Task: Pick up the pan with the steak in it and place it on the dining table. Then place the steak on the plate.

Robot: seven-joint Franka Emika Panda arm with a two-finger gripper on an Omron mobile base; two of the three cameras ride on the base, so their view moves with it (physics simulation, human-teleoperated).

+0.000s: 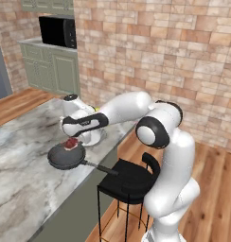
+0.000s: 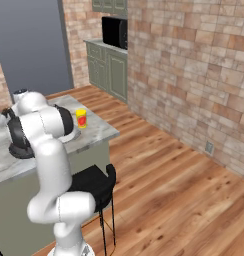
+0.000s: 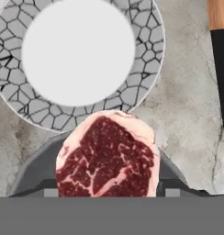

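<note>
The pan (image 1: 66, 157) sits on the dining table (image 1: 22, 184) near its edge, its handle reaching out over that edge toward the stool (image 1: 129, 182) beside the table. The steak (image 1: 70, 143) hangs above the pan's far side, and in the hand view it (image 3: 107, 158) overlaps the plate's (image 3: 146, 73) near rim. The cup (image 2: 81, 118) stands on the table by its corner.

The white arm (image 1: 136, 111) reaches forward and left, its wrist bent down.
</note>
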